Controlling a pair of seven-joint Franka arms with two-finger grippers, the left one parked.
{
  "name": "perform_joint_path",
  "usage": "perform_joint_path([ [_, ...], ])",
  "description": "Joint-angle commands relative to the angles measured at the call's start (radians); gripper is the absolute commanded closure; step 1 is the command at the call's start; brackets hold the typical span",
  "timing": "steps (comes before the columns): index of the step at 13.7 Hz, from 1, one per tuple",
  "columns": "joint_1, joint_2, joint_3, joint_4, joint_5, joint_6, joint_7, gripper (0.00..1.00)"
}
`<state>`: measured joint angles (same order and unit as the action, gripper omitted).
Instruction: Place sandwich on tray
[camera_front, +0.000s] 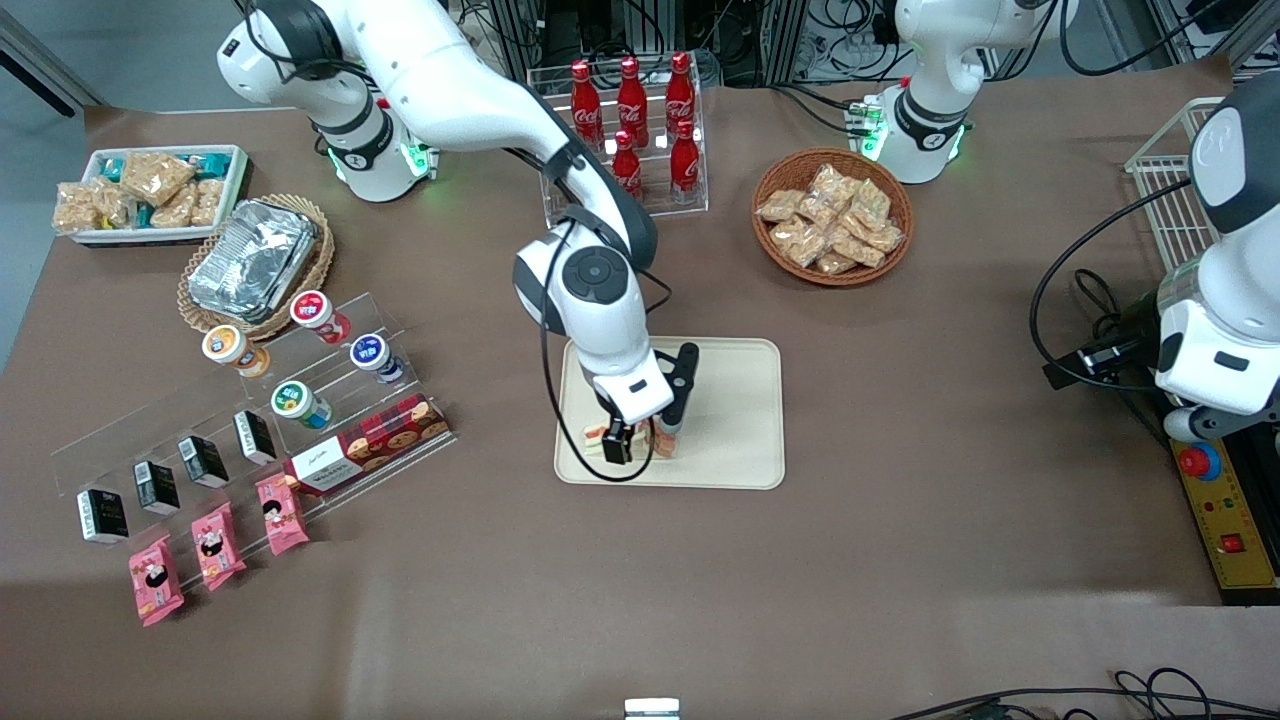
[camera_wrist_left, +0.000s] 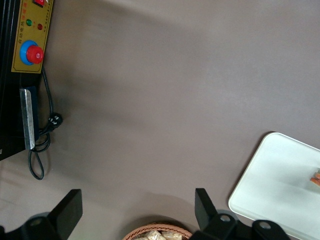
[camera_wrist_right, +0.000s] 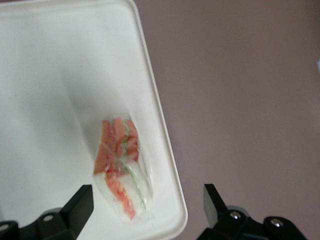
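The sandwich (camera_wrist_right: 122, 167), a clear-wrapped wedge with orange-red and green layers, lies on the beige tray (camera_wrist_right: 60, 75) close to one rounded corner. My right gripper (camera_wrist_right: 147, 200) is open well above it, neither finger touching it. In the front view the gripper (camera_front: 645, 436) points down over the part of the tray (camera_front: 740, 400) nearest the camera, and the arm hides most of the sandwich (camera_front: 596, 436). The parked arm's view catches a corner of the tray (camera_wrist_left: 280, 185).
A rack of cola bottles (camera_front: 632, 110) and a wicker basket of snack packets (camera_front: 832, 215) stand farther from the camera than the tray. Toward the working arm's end are a foil container (camera_front: 252, 260), a white snack bin (camera_front: 150, 190), a red cookie box (camera_front: 370, 443) and pink packets (camera_front: 215, 545).
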<state>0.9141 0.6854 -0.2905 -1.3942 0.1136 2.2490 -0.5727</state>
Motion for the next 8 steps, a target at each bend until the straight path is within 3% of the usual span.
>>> perform_joint_path([
  [1,-0.041,-0.116,-0.004,-0.011,0.018,-0.132,0.083,0.02],
  [5,-0.130,-0.243,-0.052,-0.012,0.020,-0.285,0.123,0.02],
  [8,-0.263,-0.306,-0.052,-0.012,0.023,-0.348,0.122,0.02],
])
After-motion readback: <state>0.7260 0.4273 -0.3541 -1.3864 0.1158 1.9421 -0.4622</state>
